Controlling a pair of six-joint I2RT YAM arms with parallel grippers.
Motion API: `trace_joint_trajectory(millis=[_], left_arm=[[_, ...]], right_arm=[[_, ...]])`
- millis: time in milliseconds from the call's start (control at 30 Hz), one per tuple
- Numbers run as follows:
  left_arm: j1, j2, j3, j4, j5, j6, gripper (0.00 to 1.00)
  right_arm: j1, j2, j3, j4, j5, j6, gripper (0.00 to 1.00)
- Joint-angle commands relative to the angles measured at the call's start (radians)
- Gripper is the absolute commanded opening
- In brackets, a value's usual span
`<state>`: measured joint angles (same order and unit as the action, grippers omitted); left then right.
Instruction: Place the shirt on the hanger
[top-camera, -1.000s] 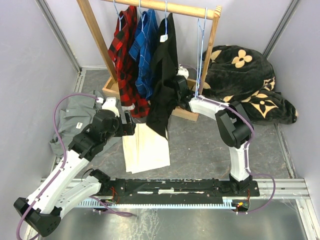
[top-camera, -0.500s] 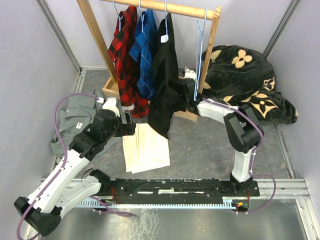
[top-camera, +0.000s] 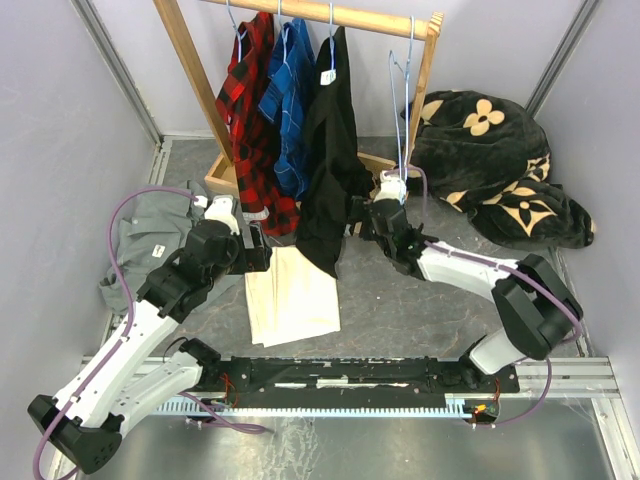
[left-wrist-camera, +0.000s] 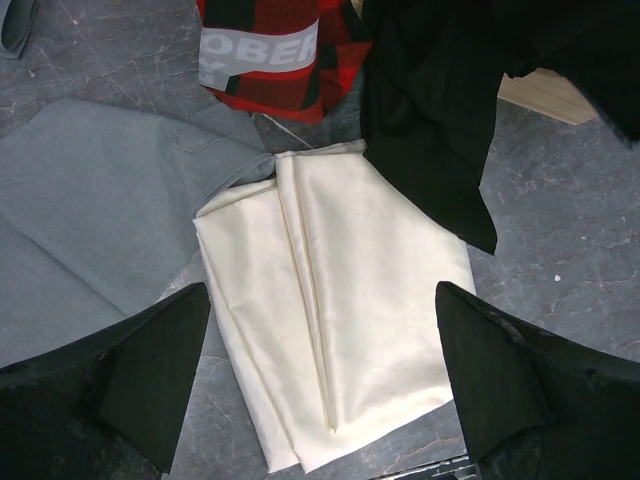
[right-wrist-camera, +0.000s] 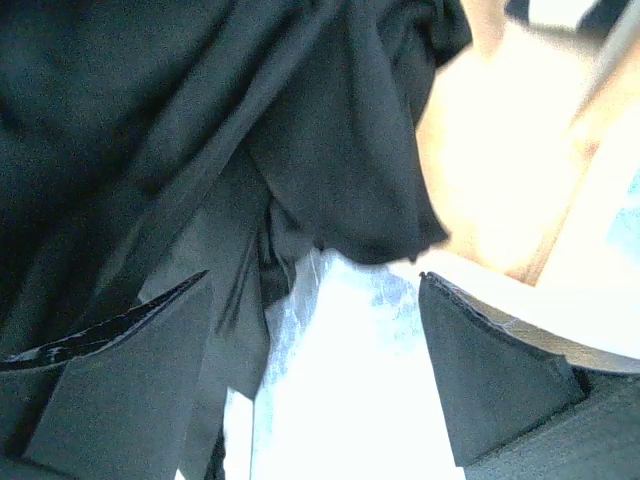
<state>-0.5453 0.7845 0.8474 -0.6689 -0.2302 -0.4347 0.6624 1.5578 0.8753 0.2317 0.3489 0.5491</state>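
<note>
Black shirt (top-camera: 328, 160) hangs off a light-blue wire hanger (top-camera: 331, 22) at top center, right claw (right-wrist-camera: 310, 278) spread open just beside its lower folds, left claw (left-wrist-camera: 320, 292) spread wide above a cream cloth (left-wrist-camera: 370, 250).

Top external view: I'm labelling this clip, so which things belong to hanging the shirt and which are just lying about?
Job in hand:
- black shirt
- light-blue hanger it hangs on

Lying about:
- grey shirt
- cream cloth
- flowered blanket
- red plaid shirt
- blue shirt
- empty hanger
</note>
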Motion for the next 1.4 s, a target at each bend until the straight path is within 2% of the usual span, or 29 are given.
trace_joint_trajectory(millis=[0,100,200,333,567,700,767,900,967,1033,1133,1367], left_arm=[[0.004,-0.012,0.001,0.058,0.02,0.037,1.0],[0.003,-0.01,-0.001,0.061,0.024,0.037,1.0],[0.004,-0.007,-0.001,0.061,0.029,0.039,1.0],[0.003,-0.009,-0.001,0.061,0.028,0.039,1.0],[0.004,-0.008,-0.001,0.059,0.024,0.037,1.0],[0.004,-0.005,-0.001,0.057,0.021,0.04,1.0],[0.004,-0.005,-0.001,0.057,0.021,0.039,1.0],[0.004,-0.007,-0.001,0.054,0.017,0.039,1.0],[0.004,-0.005,-0.001,0.055,0.016,0.039,1.0],[0.004,-0.003,-0.001,0.055,0.017,0.039,1.0],[0.004,0.001,0.001,0.054,0.019,0.039,1.0],[0.004,0.008,0.0,0.055,0.017,0.039,1.0]], right_arm=[[0.07,-0.095,-0.104,0.048,0.129,0.118,0.91],[0.149,-0.08,-0.148,0.087,0.135,0.215,0.91],[0.188,-0.014,-0.134,0.133,0.11,0.243,0.91],[0.193,0.087,-0.094,0.2,0.07,0.281,0.91],[0.192,0.246,0.017,0.175,0.064,0.34,0.91],[0.175,0.313,0.062,0.23,0.034,0.346,0.89],[0.157,0.343,0.076,0.274,-0.006,0.358,0.78],[0.115,0.369,0.082,0.336,-0.042,0.378,0.43],[0.093,0.366,0.083,0.367,-0.055,0.37,0.21],[0.071,0.357,0.089,0.393,-0.07,0.356,0.07],[0.039,0.332,0.121,0.393,-0.082,0.323,0.0],[-0.02,0.319,0.24,0.291,-0.071,0.227,0.0]])
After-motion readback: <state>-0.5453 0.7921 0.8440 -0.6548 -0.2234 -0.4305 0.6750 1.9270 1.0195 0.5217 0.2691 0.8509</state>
